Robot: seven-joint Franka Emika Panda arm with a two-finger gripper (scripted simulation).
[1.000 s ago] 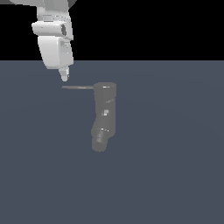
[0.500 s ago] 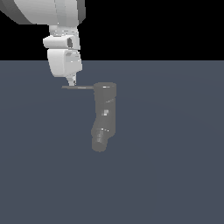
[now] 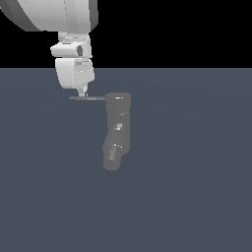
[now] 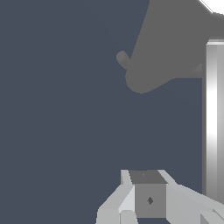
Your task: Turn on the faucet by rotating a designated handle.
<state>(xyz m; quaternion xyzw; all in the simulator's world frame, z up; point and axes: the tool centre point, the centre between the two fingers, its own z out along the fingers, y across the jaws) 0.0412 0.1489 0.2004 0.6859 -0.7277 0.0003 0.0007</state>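
The dull grey faucet (image 3: 118, 129) stands on the dark floor, with a round cap on top and its spout angled down toward the exterior view's left. Its handle (image 3: 88, 98), a thin straight rod, sticks out sideways from the top toward that same left. My gripper (image 3: 83, 93) hangs straight down over the rod's outer half, fingers together and tips at or just above it. In the wrist view the faucet (image 4: 175, 43) fills the far corner. The handle (image 4: 214, 118) shows as a bright bar beside my shut gripper (image 4: 146, 177), which holds nothing.
A flat dark blue-grey floor (image 3: 197, 197) lies all around the faucet, under a black background. The white arm's bulky upper links (image 3: 54, 15) loom above the gripper.
My gripper has moved toward the exterior view's right and down, from above the rod's free end to just above its outer half. The handle and faucet look unchanged.
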